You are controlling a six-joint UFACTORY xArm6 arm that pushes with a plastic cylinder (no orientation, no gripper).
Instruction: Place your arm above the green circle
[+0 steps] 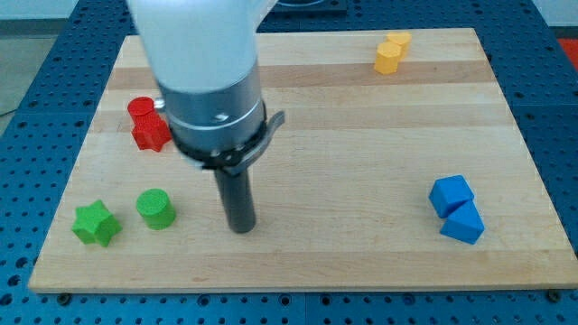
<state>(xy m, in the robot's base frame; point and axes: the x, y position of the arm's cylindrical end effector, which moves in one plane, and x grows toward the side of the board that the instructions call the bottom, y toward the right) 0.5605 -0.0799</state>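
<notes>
The green circle block [155, 208] stands near the board's lower left. My tip [240, 228] rests on the board to the right of it, about a rod's width and a half away, not touching. A green star block [96, 224] lies just left of the circle. The arm's white and grey body [209, 81] reaches down from the view's top and hides part of the board behind it.
Two red blocks [147, 124] sit at the left, partly behind the arm. Two yellow blocks [392, 52] sit at the top right. A blue cube [450, 194] and a blue triangle-like block [464, 225] sit at the lower right. The wooden board [361, 153] lies on a blue perforated table.
</notes>
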